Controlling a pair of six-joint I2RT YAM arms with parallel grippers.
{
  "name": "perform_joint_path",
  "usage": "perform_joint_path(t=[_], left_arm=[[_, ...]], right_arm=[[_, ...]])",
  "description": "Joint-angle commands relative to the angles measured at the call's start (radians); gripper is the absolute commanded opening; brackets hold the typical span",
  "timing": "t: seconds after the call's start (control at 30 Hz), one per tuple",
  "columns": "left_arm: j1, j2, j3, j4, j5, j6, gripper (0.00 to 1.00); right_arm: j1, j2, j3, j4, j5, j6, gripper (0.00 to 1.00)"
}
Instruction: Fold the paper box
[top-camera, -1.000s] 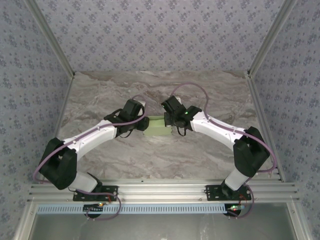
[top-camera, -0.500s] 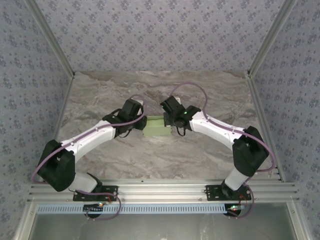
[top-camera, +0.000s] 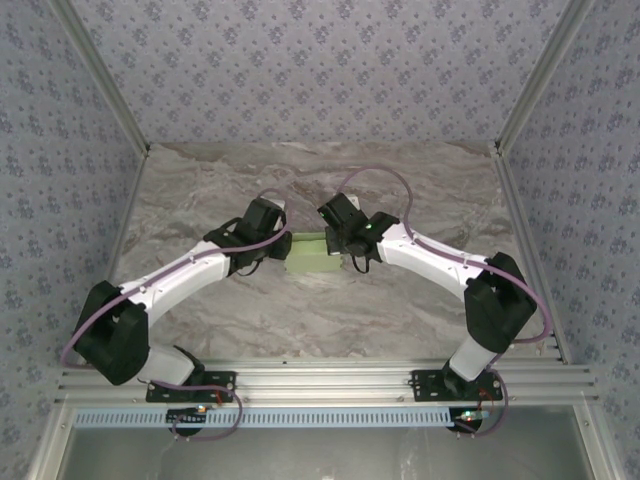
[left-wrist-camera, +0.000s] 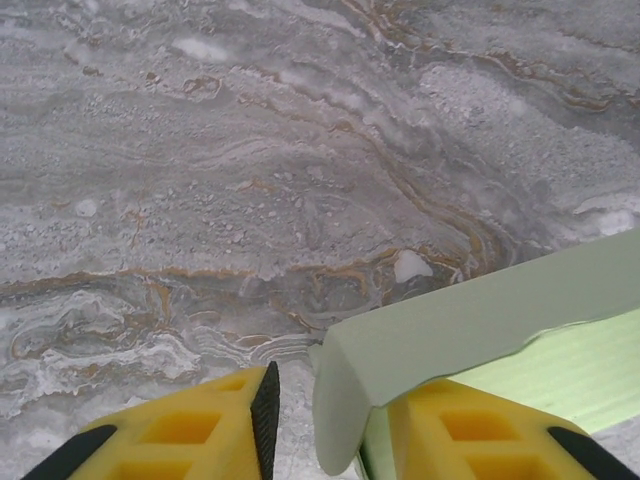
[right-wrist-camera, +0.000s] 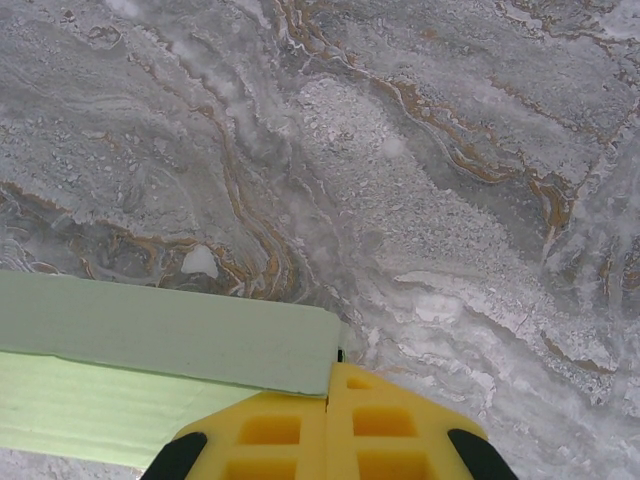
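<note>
The paper box (top-camera: 312, 256), pale green card, is held up above the marble table between my two grippers. My left gripper (top-camera: 283, 250) is at its left end. In the left wrist view that gripper (left-wrist-camera: 340, 388) stands open. The box's curved end flap (left-wrist-camera: 350, 400) hangs between the yellow fingers (left-wrist-camera: 190, 430). A gap shows between the flap and the left pad, and the other finger sits under the raised wall (left-wrist-camera: 480, 315). My right gripper (top-camera: 340, 243) is at the box's right end. Seen from the right wrist, this gripper (right-wrist-camera: 330, 378) is shut, with the end of the box's wall (right-wrist-camera: 180, 335) running into the seam between its fingers.
The marble tabletop (top-camera: 330, 180) reaches back to patterned walls on three sides. Aluminium posts (top-camera: 520, 100) stand at the far corners and a rail (top-camera: 320, 385) runs along the near edge by the arm bases.
The left jaws have narrowed a little around the flap. Both grippers and the box have drifted slightly to the left.
</note>
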Motion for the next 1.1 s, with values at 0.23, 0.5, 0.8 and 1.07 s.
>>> perform_joint_path(t=[0.23, 0.5, 0.8, 1.07], left_arm=[[0.002, -0.013, 0.024, -0.025, -0.054, 0.002, 0.2], [0.002, -0.013, 0.03, -0.004, 0.005, -0.018, 0.07], [0.003, -0.004, 0.057, -0.035, -0.001, -0.037, 0.08], [0.003, 0.019, 0.066, -0.056, -0.016, -0.062, 0.1]], right_arm=[[0.008, 0.02, 0.036, -0.035, 0.022, 0.011, 0.04], [0.014, 0.025, 0.04, -0.038, 0.028, 0.013, 0.03], [0.028, 0.03, 0.039, -0.044, 0.045, 0.018, 0.03], [0.021, 0.034, 0.073, -0.108, 0.019, 0.072, 0.04]])
